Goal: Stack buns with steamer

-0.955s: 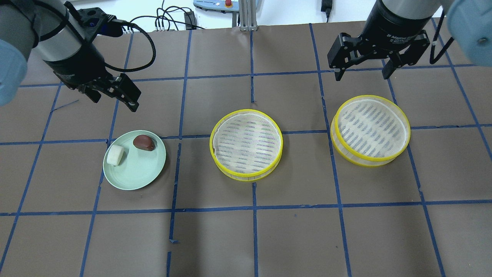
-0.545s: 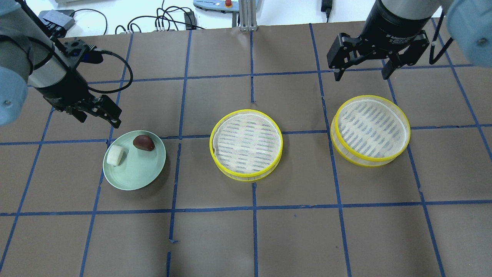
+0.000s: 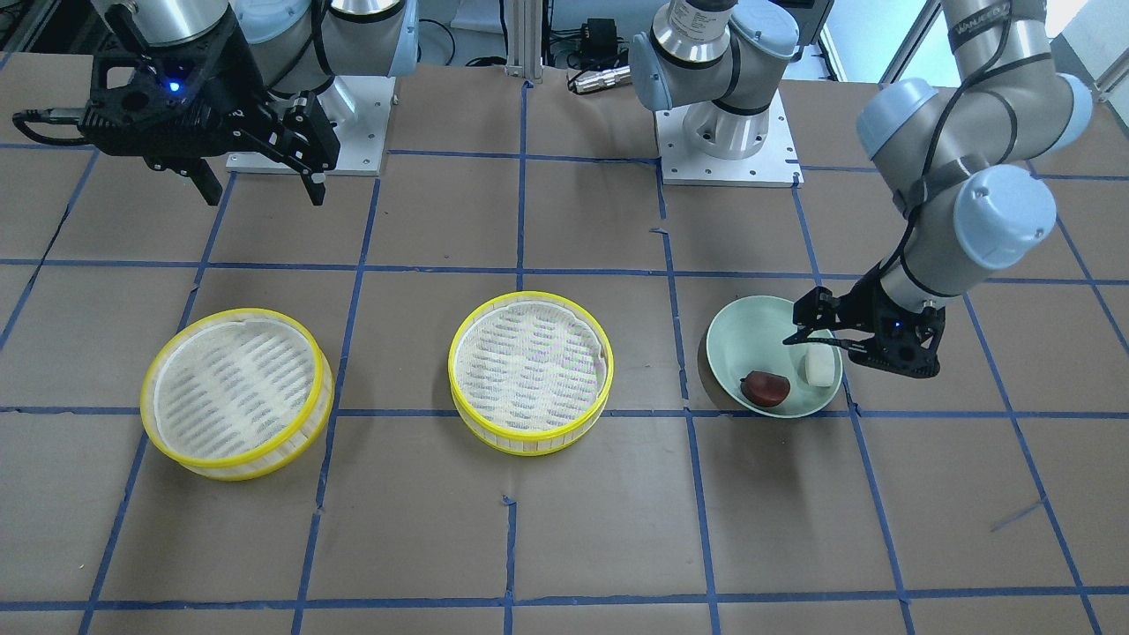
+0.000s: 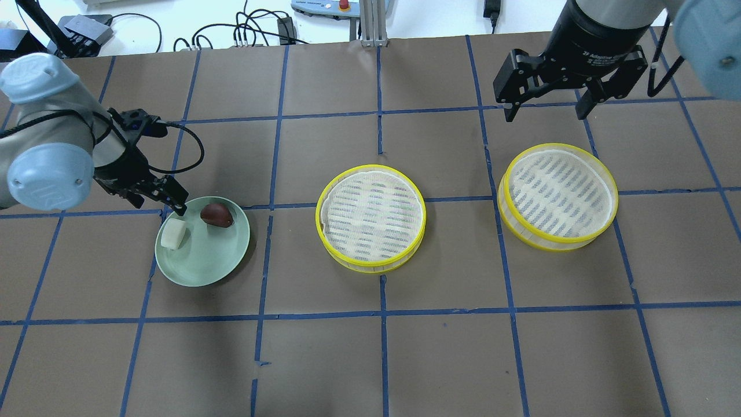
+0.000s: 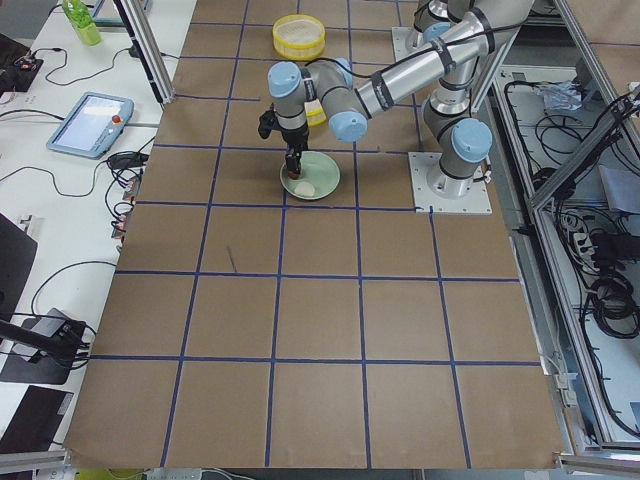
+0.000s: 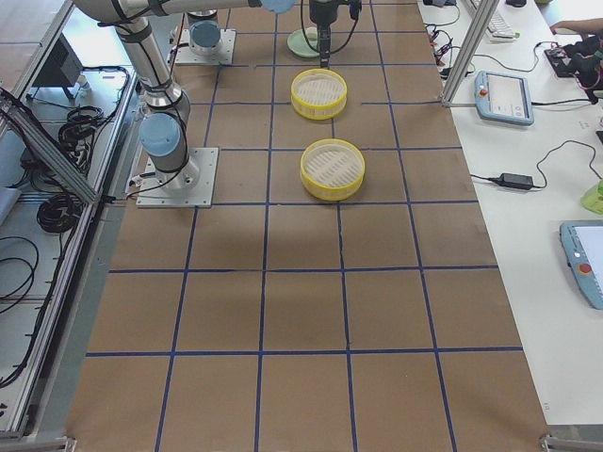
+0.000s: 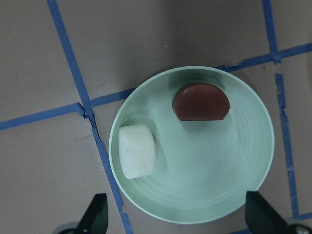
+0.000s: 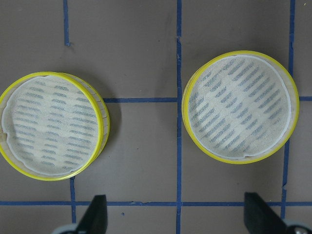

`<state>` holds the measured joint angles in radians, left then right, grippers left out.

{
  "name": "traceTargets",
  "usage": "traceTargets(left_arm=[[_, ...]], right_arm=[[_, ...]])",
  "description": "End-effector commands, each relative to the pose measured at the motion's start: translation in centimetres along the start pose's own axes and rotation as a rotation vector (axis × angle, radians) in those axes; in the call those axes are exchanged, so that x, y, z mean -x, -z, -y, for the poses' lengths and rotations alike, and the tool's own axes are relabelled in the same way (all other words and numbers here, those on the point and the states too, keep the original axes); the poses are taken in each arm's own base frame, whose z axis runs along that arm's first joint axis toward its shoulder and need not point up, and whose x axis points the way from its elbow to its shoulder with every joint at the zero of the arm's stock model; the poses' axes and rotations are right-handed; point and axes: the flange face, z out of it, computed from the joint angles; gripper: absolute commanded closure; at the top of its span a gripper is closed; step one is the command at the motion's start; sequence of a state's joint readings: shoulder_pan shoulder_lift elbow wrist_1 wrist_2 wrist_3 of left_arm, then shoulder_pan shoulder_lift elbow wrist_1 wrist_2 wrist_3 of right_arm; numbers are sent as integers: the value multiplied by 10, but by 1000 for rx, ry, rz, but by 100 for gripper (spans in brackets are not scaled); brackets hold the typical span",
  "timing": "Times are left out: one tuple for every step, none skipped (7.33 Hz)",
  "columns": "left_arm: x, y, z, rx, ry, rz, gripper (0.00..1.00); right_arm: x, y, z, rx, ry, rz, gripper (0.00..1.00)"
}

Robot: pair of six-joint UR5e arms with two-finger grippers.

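The white bun [image 4: 173, 234] and the reddish-brown bun [image 4: 217, 215] lie on a pale green plate [image 4: 208, 263] at the table's left. My left gripper [image 4: 159, 204] is open and empty, low over the plate's far-left rim, close to the white bun. In the left wrist view the white bun [image 7: 137, 150] and brown bun [image 7: 200, 102] lie ahead of the open fingertips [image 7: 95, 214]. Two empty yellow-rimmed steamers stand at the middle [image 4: 370, 265] and the right [image 4: 550, 242]. My right gripper [image 4: 544, 113] is open and empty, high beyond the right steamer.
The brown table mat carries a grid of blue tape. Cables and a control box lie beyond the table's far edge [image 4: 260, 26]. The two arm bases [image 3: 728, 132] stand at the robot's side of the table.
My left gripper has moved down and nearer, from beyond the plate to its far-left rim, still open. The right arm, buns and steamers have not moved.
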<state>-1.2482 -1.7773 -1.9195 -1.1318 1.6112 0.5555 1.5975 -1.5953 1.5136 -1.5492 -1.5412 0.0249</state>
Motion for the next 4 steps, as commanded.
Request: traceTargets(left_arm=[[4, -42, 4, 16, 1, 11, 2], [1, -55, 0, 44, 10, -5, 10], [-3, -65, -6, 65, 27, -15, 45], [-1, -69, -9, 96, 137, 14, 90]], right_arm=[[1, 1, 0, -1, 3, 1, 0], [2, 0, -1, 0, 4, 1, 0], [1, 1, 0, -1, 3, 1, 0], [1, 0, 0, 0, 1, 1, 0]])
